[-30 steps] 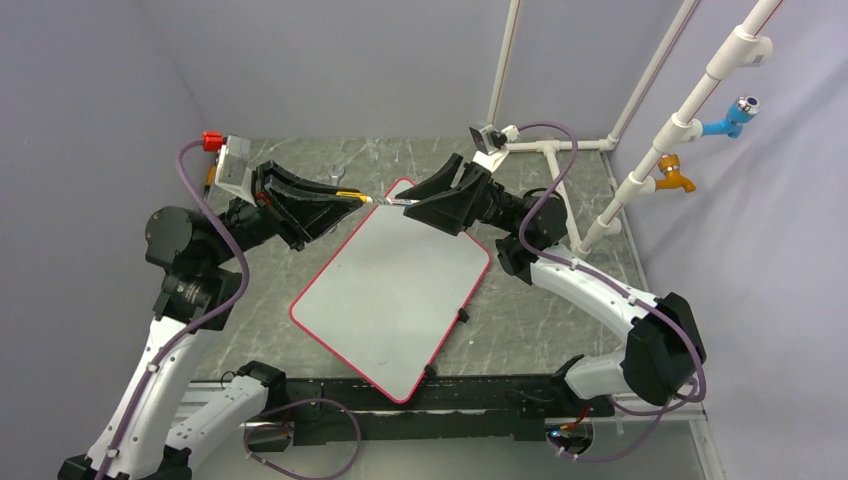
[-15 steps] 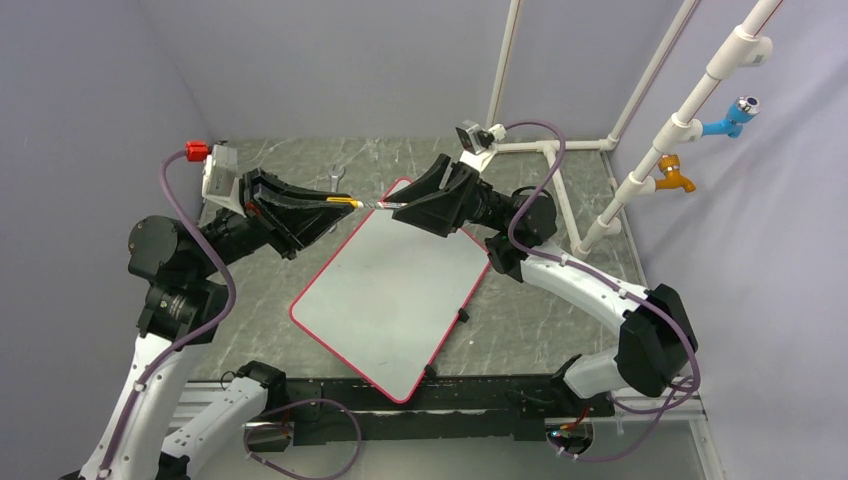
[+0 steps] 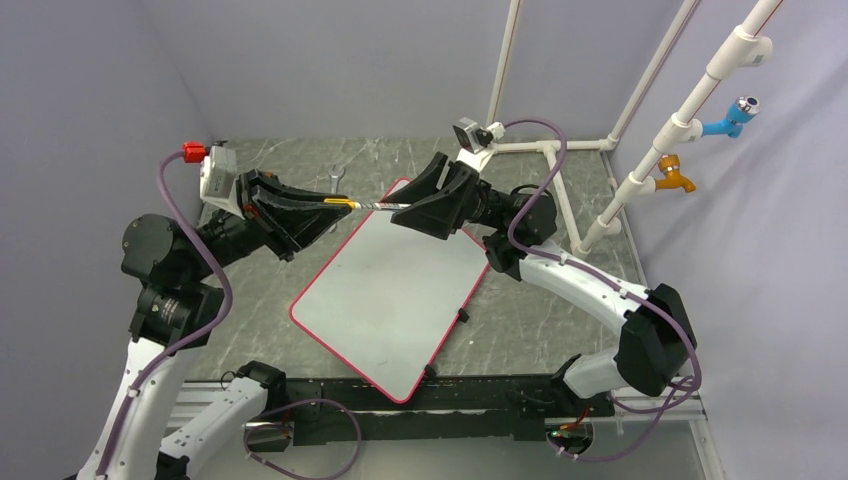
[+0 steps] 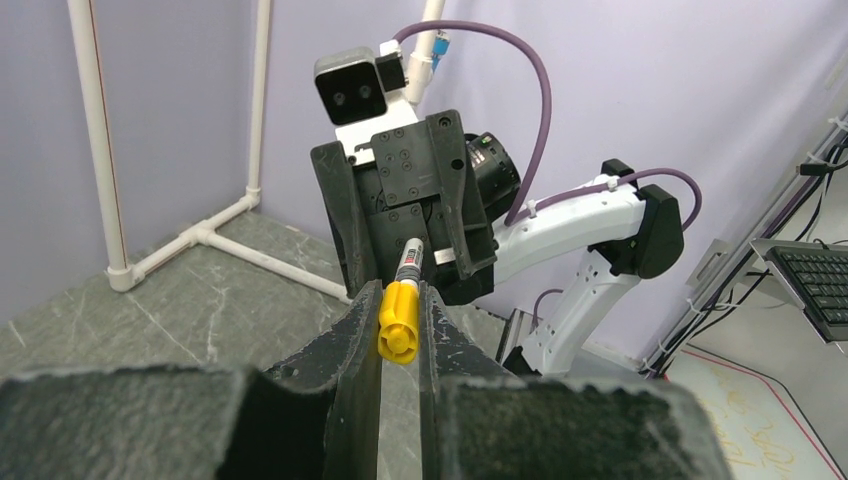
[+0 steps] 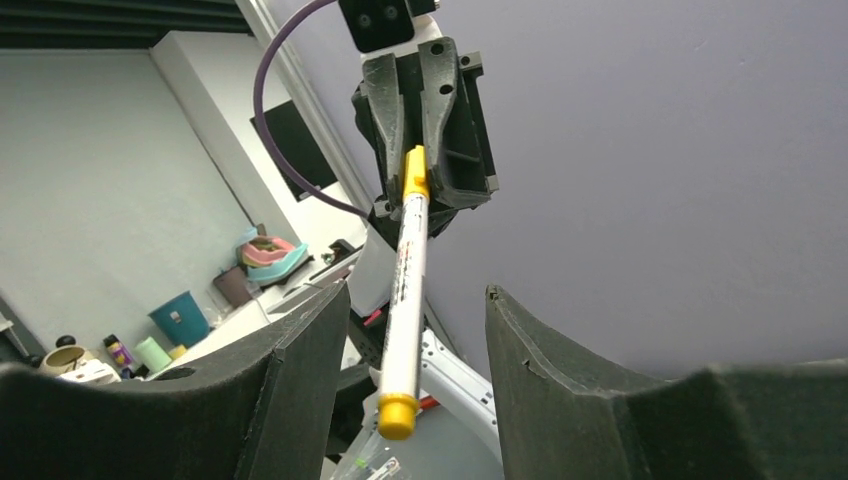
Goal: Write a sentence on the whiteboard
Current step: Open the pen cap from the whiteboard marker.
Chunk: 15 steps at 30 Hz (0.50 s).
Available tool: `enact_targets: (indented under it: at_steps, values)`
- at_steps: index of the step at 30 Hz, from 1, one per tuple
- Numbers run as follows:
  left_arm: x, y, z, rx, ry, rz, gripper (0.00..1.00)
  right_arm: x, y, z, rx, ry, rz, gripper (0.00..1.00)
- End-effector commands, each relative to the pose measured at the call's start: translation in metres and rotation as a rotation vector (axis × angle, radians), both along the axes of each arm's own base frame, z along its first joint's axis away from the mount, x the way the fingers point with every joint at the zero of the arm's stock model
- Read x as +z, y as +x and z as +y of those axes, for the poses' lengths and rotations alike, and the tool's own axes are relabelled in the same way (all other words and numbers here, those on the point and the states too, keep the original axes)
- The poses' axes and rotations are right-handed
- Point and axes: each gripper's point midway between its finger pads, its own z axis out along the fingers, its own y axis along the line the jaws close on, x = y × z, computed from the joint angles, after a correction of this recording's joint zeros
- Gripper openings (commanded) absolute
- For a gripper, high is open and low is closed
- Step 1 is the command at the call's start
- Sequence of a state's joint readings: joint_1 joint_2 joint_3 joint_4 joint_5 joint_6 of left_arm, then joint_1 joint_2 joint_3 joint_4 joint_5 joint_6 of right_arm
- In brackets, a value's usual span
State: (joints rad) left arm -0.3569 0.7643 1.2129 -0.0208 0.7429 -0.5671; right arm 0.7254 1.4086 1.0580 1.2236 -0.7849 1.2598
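Observation:
The whiteboard (image 3: 390, 300) lies flat and tilted on the grey table, red-rimmed, and its face looks blank; no sentence shows on it. A white marker (image 3: 368, 206) with a yellow cap hangs in the air above the board's far corner, between both grippers. My left gripper (image 3: 333, 204) is shut on the yellow cap (image 4: 398, 320). My right gripper (image 3: 398, 213) stands open around the marker's barrel (image 5: 407, 270), the jaws apart on either side and not touching it. The barrel's yellow rear end (image 5: 397, 415) sits between the right fingers (image 5: 300, 350).
A white pipe frame (image 3: 560, 145) stands at the back right, with a blue tap (image 3: 735, 115) and an orange tap (image 3: 675, 178) on a slanted pipe. A small metal wrench (image 3: 335, 176) lies behind the board. Black clips (image 3: 462, 315) sit on the board's right edge.
Both grippers and the marker have shifted a little to the left, and the right gripper has risen slightly. The left arm has swung left. The whiteboard has not moved.

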Motion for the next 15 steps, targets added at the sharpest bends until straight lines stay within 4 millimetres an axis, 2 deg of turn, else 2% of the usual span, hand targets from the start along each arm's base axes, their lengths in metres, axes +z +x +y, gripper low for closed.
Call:
enact_targets:
  at_steps: [1, 8, 15]
  values:
    - [0.005, 0.0, 0.002, 0.014, 0.002, -0.021, 0.0, 0.022, -0.012, -0.005, 0.016, 0.043, -0.093, 0.55]
    - [0.0, 0.004, -0.001, 0.004, -0.02, -0.03, 0.0, 0.029, -0.009, 0.003, 0.033, 0.033, -0.087, 0.54]
    - [-0.003, 0.011, -0.003, 0.008, -0.007, -0.033, 0.0, 0.023, -0.011, 0.019, 0.063, 0.02, -0.073, 0.46]
